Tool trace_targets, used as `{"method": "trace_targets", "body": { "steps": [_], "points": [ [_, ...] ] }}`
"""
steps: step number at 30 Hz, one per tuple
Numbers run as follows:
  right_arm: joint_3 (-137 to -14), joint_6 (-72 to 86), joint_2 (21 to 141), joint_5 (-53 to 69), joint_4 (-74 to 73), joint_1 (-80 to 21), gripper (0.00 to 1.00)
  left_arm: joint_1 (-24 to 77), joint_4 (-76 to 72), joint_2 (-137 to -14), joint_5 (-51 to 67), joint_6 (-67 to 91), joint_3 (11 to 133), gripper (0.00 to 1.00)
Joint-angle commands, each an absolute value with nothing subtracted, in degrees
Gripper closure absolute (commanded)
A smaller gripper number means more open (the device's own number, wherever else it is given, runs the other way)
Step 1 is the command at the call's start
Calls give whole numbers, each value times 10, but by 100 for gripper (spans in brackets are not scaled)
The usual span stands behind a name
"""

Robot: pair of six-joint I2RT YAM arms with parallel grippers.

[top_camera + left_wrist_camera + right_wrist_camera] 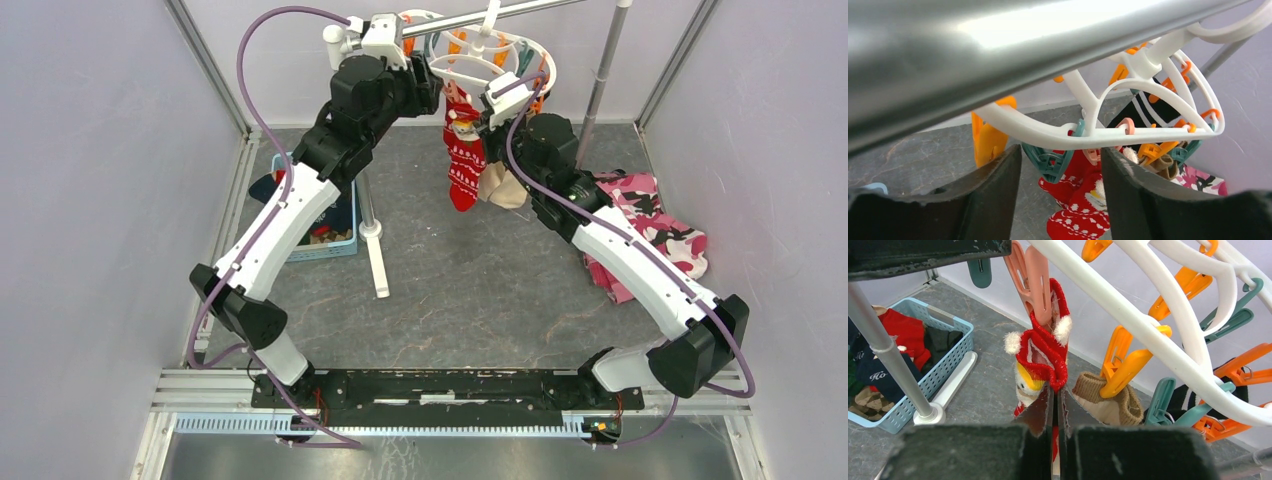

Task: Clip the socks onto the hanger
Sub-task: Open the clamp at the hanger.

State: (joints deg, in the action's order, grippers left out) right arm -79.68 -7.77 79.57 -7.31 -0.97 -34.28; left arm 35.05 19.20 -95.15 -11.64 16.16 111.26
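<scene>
The white hanger [478, 52] hangs from the rack's bar with orange and teal clips. A pink clip [1032, 277] pinches the cuff of a red sock with white pattern [463, 165], which dangles below it. My right gripper [1055, 390] is shut on that sock's red cuff [1048, 357]. Next to it a beige sock [1105, 400] hangs in an orange clip, and a dark sock [1148, 107] is clipped further round. My left gripper [1060, 165] is open just under the hanger's rim [1048, 135], and a teal clip [1050, 160] hangs between its fingers, apart from both.
A blue basket [330, 238] with more socks sits at the back left. The silver rack's upright pole [372, 215] stands beside it, its bar [480, 18] runs overhead, and a second pole [603, 75] is at the right. A pink camouflage cloth [655, 230] lies at the right.
</scene>
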Motion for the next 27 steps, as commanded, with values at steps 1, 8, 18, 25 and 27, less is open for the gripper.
{"method": "trace_targets", "body": {
  "steps": [1,8,18,25,27],
  "points": [
    [-817,-70,779,-52,1,-334,100,341,178,-909,-58,146,1109,32],
    [-810,-68,769,-34,-14,-321,100,338,157,-807,-18,170,1019,26],
    [-810,-65,767,-7,-28,-310,100,332,121,-754,85,274,954,34],
    [-808,-63,763,-1,-29,-305,100,332,98,-789,114,307,947,43],
    [-806,-62,762,-1,-29,-303,100,333,92,-803,113,309,949,43]
  ]
}}
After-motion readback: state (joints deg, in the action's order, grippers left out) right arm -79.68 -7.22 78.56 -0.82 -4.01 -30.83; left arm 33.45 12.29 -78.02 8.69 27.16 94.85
